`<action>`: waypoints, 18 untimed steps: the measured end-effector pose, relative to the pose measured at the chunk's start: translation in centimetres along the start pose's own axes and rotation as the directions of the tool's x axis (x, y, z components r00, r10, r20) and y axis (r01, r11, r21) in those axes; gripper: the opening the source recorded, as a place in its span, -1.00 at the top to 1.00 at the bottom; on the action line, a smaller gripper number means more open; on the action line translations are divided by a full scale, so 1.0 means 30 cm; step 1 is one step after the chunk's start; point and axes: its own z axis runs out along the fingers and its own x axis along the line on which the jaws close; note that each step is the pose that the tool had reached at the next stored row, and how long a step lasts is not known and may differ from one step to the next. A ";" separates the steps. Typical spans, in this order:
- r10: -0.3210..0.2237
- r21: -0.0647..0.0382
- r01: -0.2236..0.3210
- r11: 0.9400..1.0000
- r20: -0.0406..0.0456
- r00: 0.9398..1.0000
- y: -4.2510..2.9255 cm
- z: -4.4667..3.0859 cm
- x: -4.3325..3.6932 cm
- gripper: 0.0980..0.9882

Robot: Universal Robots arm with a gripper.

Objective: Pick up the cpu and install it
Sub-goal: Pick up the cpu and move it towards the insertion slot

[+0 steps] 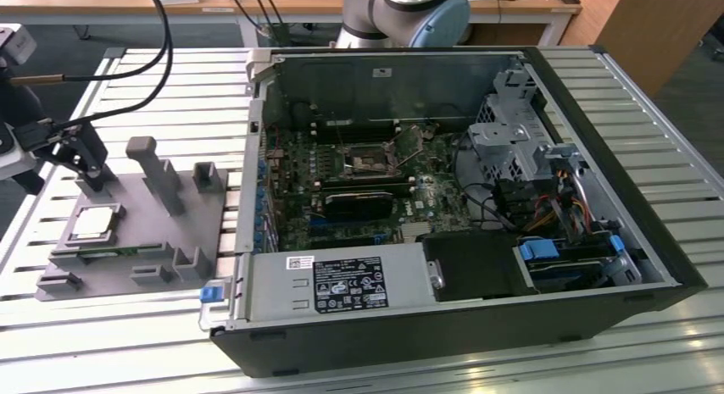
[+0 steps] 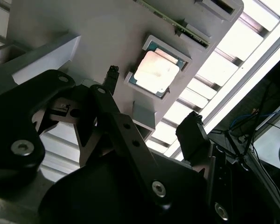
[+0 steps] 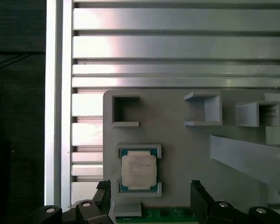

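The cpu (image 1: pixel 93 222) is a small silvery square chip lying flat in a pocket of the grey tray (image 1: pixel 169 241), at the exterior view's left. It also shows in both wrist views, cpu (image 2: pixel 156 71) and cpu (image 3: pixel 137 170), seated between raised tray lips. My gripper (image 1: pixel 91 169) hangs just above the tray, close over the chip. Its black fingers (image 3: pixel 198 196) stand apart, one on each side of the chip's pocket, with nothing between them. The gripper (image 2: pixel 151 107) is open and not touching the chip. The metal-framed socket (image 1: pixel 371 163) sits on the motherboard inside the open computer case (image 1: pixel 633 241).
The tray carries upright grey posts (image 1: pixel 153 169) and small empty holders (image 3: pixel 126 112). A green memory stick (image 3: pixel 168 214) lies in a slot beside the chip. Black cables (image 1: pixel 125 72) trail to the arm. Everything rests on a slatted metal table (image 1: pixel 114 343). The robot base (image 1: pixel 408 17) stands behind the case.
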 end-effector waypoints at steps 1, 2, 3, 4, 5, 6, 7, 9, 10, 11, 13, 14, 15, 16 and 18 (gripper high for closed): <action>0.000 0.000 0.000 1.000 0.000 1.000 0.000 0.003 0.000 -0.52; 0.000 0.000 0.000 1.000 0.000 1.000 0.000 0.005 0.000 -0.52; 0.000 0.000 0.000 1.000 0.000 1.000 -0.001 0.008 0.000 -0.52; 0.000 0.000 0.000 1.000 0.000 1.000 -0.001 0.010 0.000 -0.52; 0.000 0.000 0.000 1.000 0.000 1.000 -0.001 0.012 0.000 -0.52; 0.000 0.000 0.000 1.000 0.000 1.000 -0.001 0.014 0.000 -0.52; 0.000 0.000 0.000 1.000 0.000 1.000 -0.001 0.015 0.000 -0.52; 0.000 0.000 0.000 1.000 0.000 1.000 -0.001 0.017 0.000 -0.52; 0.000 0.000 0.000 1.000 0.000 1.000 -0.001 0.018 0.000 -0.52; 0.000 0.000 0.000 1.000 0.000 1.000 -0.001 0.019 0.000 -0.52; 0.000 0.000 0.000 1.000 0.000 1.000 -0.001 0.021 0.000 -0.52; 0.000 0.000 0.000 1.000 0.000 1.000 -0.001 0.022 0.000 -0.52; 0.000 0.000 0.000 1.000 0.000 1.000 -0.001 0.023 0.000 -0.52; 0.000 0.000 0.000 1.000 0.000 1.000 -0.001 0.023 0.000 -0.52; 0.000 0.000 0.000 1.000 0.000 1.000 -0.002 0.025 0.000 -0.52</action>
